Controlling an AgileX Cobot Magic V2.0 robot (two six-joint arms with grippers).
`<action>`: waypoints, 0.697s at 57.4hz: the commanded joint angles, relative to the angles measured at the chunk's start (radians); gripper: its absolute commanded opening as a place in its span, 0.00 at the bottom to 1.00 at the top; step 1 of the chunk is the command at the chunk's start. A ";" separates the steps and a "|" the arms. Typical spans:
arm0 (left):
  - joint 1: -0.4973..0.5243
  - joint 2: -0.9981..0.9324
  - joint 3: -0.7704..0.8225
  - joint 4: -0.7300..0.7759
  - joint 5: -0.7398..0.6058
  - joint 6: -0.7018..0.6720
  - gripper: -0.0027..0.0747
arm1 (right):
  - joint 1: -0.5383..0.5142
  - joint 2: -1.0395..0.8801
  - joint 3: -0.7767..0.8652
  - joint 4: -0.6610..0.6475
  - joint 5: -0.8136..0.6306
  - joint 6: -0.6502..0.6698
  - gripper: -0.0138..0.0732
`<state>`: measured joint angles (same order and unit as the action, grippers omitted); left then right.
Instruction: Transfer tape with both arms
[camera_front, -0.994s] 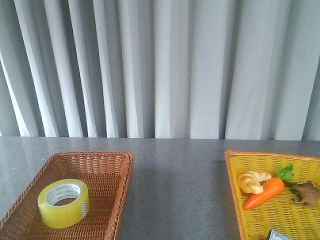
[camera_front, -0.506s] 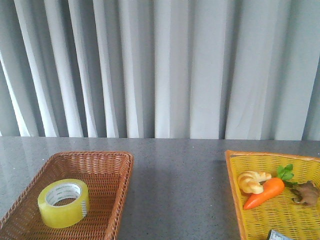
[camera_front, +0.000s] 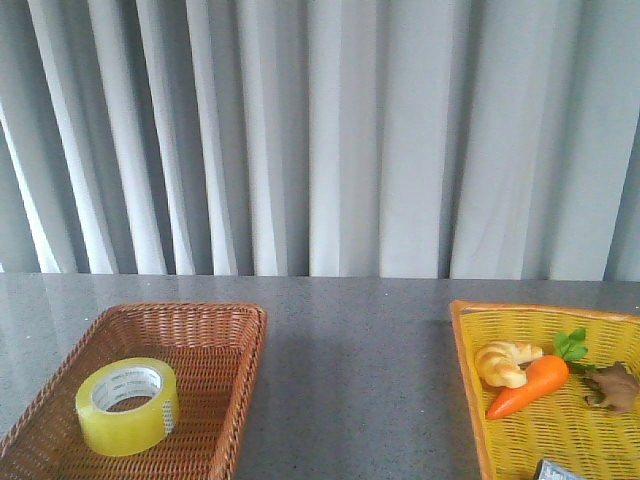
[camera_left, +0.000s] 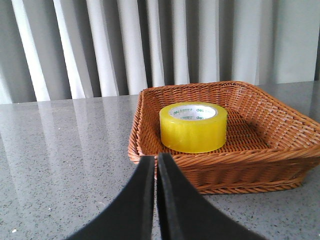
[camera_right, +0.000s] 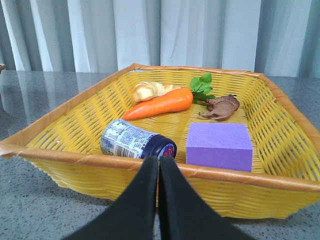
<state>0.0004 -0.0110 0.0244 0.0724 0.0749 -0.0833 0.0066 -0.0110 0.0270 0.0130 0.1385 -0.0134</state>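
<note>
Yellow and translucent, the tape (camera_front: 127, 405) lies flat on its side inside the brown wicker basket (camera_front: 215, 335), near the middle of it, with the white core facing up. The left gripper (camera_left: 155, 165) has its jaws pressed together and holds nothing; it stands outside the basket, before the near wall. The right gripper (camera_right: 159, 167) is also clenched and empty, in front of the yellow basket (camera_right: 65, 127).

I think the main risk is the basket wall: a low approach with the jaws not opened can hit the rim and push the light basket over the table (camera_front: 360, 370). The roll is wide and smooth, so a grip on the outside can slip; one finger in the core seems safer. At the hand-over between arms, a release too early can drop the roll.

The table is grey, speckled and shiny. Behind it hang pale pleated curtains (camera_front: 330, 130). The yellow basket holds a toy carrot (camera_right: 159, 103), a purple block (camera_right: 219, 145) and a can (camera_right: 136, 142).
</note>
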 joint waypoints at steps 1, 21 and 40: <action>0.003 -0.016 -0.008 -0.010 -0.069 -0.010 0.03 | -0.001 -0.004 0.005 -0.006 -0.067 0.000 0.15; 0.003 -0.016 -0.008 -0.009 -0.069 -0.010 0.03 | -0.001 -0.011 0.004 -0.006 -0.069 0.000 0.15; 0.003 -0.016 -0.008 -0.009 -0.069 -0.010 0.03 | -0.001 -0.010 0.004 -0.006 -0.069 0.000 0.15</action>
<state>0.0004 -0.0110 0.0244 0.0724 0.0749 -0.0833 0.0066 -0.0110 0.0270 0.0130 0.1403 -0.0134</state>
